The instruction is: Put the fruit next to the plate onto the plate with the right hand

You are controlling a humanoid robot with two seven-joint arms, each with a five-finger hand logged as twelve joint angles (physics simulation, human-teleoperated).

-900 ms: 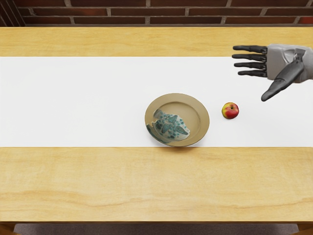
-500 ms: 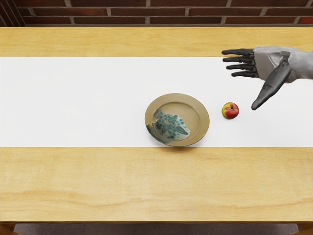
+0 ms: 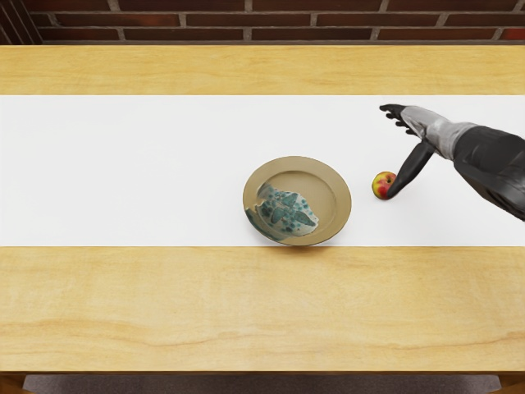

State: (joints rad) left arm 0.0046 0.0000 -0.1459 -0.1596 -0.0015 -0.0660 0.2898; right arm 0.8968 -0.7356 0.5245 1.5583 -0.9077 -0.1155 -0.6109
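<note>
The step in hand is the reach for the fruit; the grasp is not yet made. The small red and yellow round apple [image 3: 382, 185] lies on the white cloth strip [image 3: 123, 172], just beside the right rim of the round tan plate with a blue-green pattern [image 3: 340, 195], not touching it. The grey and black right hand [image 3: 420, 131] hangs above and to the right of the apple, its arm coming in from the right edge. The hand is open and holds nothing: the fingers [image 3: 392, 109] point away to the left, and the long thumb [image 3: 406, 168] stretches down to the right side of the apple. Whether it really touches I cannot tell.

I judge that the next move calls for lowering the palm and closing the fingers around the apple, which may easily roll. The way to the plate is short and free. The wooden table [image 3: 246, 312] has wide room on every side, with its edges well apart from the apple.
</note>
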